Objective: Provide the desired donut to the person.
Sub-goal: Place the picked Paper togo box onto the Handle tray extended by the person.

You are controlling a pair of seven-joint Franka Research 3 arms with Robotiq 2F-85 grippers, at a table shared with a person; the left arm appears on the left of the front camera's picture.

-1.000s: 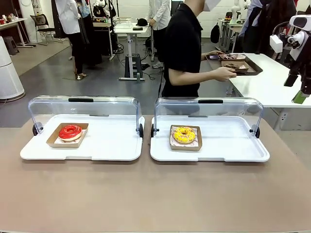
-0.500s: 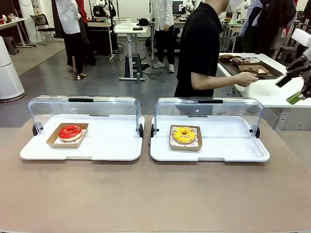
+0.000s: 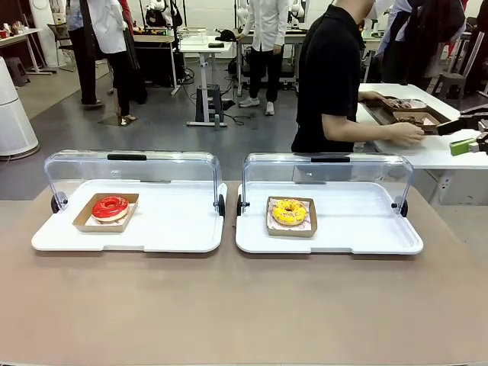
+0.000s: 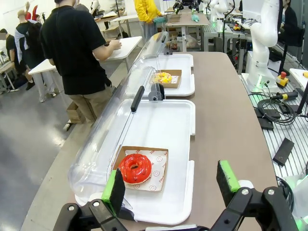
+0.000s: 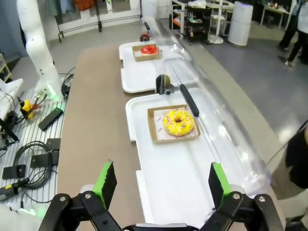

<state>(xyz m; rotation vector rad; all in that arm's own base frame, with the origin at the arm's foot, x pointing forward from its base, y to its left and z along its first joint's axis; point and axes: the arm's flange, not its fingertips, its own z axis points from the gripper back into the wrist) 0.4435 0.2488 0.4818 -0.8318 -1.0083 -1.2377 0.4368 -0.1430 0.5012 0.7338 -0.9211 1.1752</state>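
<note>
While the person [image 3: 329,76] in the black short-sleeved shirt is turned sideways toward a white side table [image 3: 427,137] behind the main table, nothing is being handed over

Writing: small red print is seen on the paper liner under the red donut in the left wrist view, too small to be read; no other label can be made out

Table: a brown-topped table [image 3: 229,305] is shared by two white trays set side by side, near each other but apart

Left tray [image 3: 175,221]: a red-glazed donut [image 3: 110,207] is held in a brown cardboard box [image 3: 84,221] at the tray's left end; the clear dome lid [image 3: 130,164] is rolled back to the far side

Right tray [image 3: 358,225]: a yellow-glazed donut with sprinkles [image 3: 289,211] lies in its own cardboard box [image 3: 290,227] at the tray's left part; its clear lid [image 3: 328,166] is likewise swung back

Room: a grey floor, white desks and standing bystanders are seen beyond the person; a brown tray [image 3: 408,114] on the side table is touched by the person's hand [image 3: 408,134]

Left gripper [image 4: 171,185]: the green-padded fingers are spread wide apart beyond the left end of the left tray, with nothing held or touched

Right gripper [image 5: 161,183]: the fingers are spread wide beyond the right end of the right tray, nothing between them, nothing touched
</note>
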